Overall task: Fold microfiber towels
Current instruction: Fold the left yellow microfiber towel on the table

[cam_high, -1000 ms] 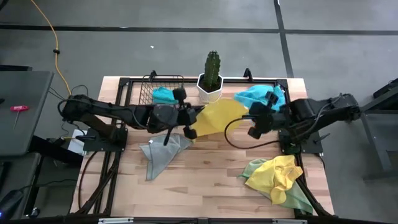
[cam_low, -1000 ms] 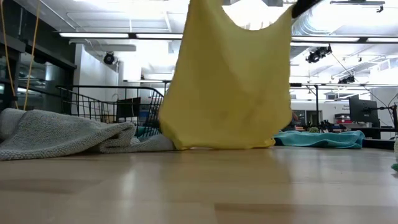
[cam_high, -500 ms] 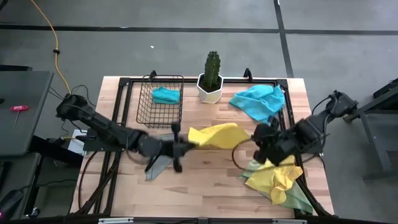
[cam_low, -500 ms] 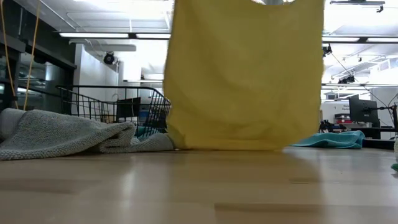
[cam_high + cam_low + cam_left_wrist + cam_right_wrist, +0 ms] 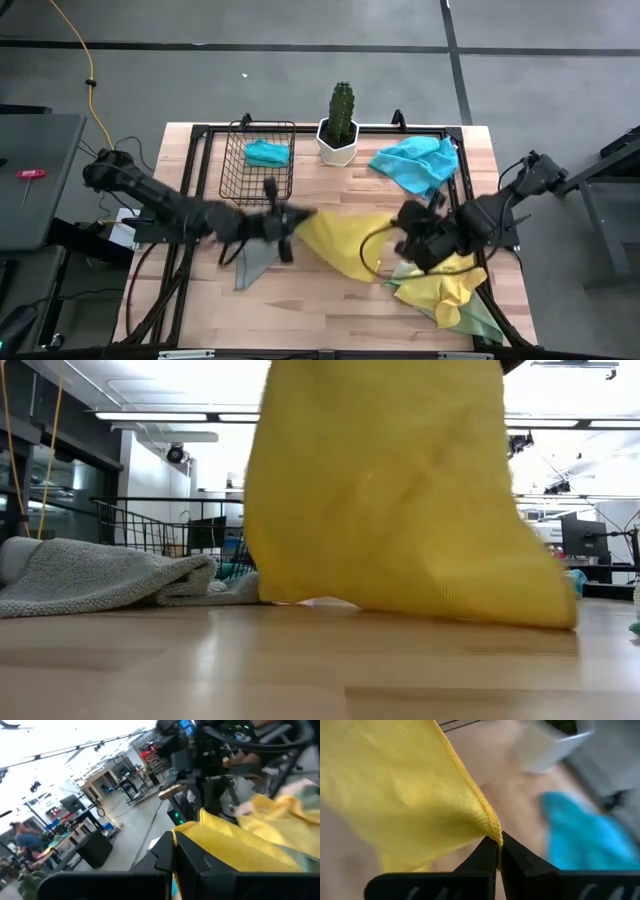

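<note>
A bright yellow towel (image 5: 350, 245) hangs spread between my two grippers over the middle of the table. It fills the low view (image 5: 390, 490), where its lower edge (image 5: 450, 610) is close to the tabletop; I cannot tell whether it touches. My left gripper (image 5: 293, 220) is shut on the towel's left top corner. My right gripper (image 5: 403, 237) is shut on its right top corner. A grey towel (image 5: 255, 255) lies crumpled on the table under my left arm. My left gripper pinches a top corner of the yellow towel (image 5: 192, 827) between its two fingers, coming level from the table's left. The towel runs from there toward the other arm and hangs below. My right gripper pinches the other top corner by its hemmed edge (image 5: 492, 827) at the fingertips (image 5: 485, 854), coming from the table's right. The cloth hangs away from the corner in loose folds.
A wire basket (image 5: 258, 170) with a turquoise towel (image 5: 265, 152) stands far left. A potted cactus (image 5: 341, 120) stands at the far middle and a turquoise towel (image 5: 415, 162) lies far right. A pile of yellow and pale green towels (image 5: 450, 288) lies near right.
Both grippers have carried the yellow towel from the far side by the cactus toward the table's near edge. The towel has stayed stretched between them. Its hanging lower part has swung toward the near edge and now shows larger in the low view.
</note>
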